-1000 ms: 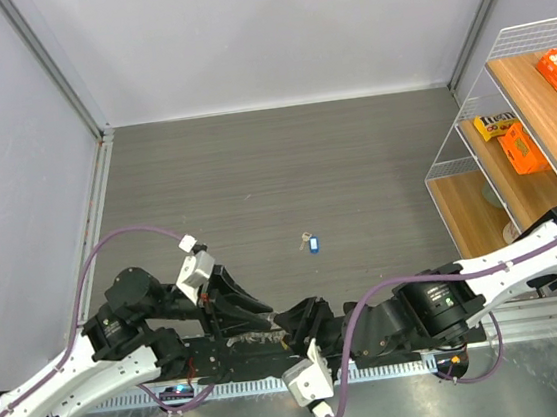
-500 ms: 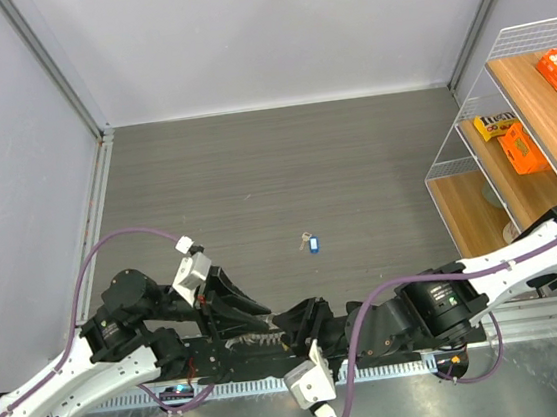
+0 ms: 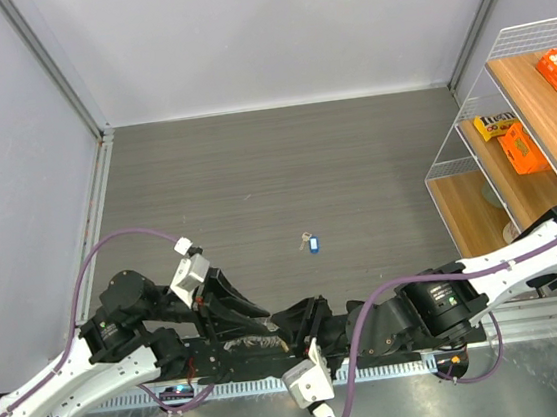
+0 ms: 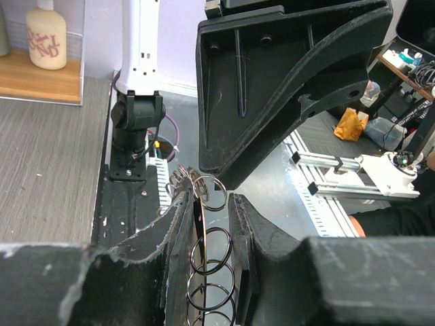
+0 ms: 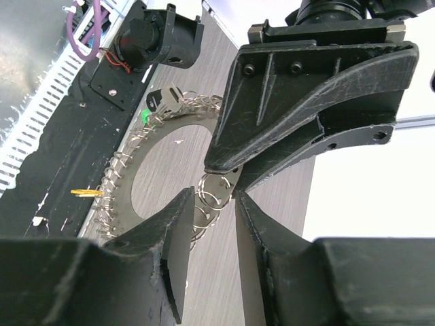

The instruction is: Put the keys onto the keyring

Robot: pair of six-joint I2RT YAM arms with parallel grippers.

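Tabletop of grey wood-grain laminate (image 3: 254,171) filled the middle of the overhead view. The two white-and-black arms met at the lower centre of that frame, evidently so that one could steady the work while the other fitted.

The large round silvery metal keyring (image 5: 124,178), its rim fringed with small wire loops, was held between them. The left gripper (image 4: 212,204) was pinching the rim edge-on at the bottom centre of its wrist frame, judged a steadying hold. The right gripper (image 5: 214,200) had its fingers slightly spread about one small wire loop (image 5: 216,185); contact could not be confirmed.

A green-headed key (image 5: 146,114) and a yellow-headed key (image 5: 85,192) sat at the fringe, apparently attached. A small silver key with a blue plastic tag beside it lay alone at mid-table, well apart, judged outstanding.
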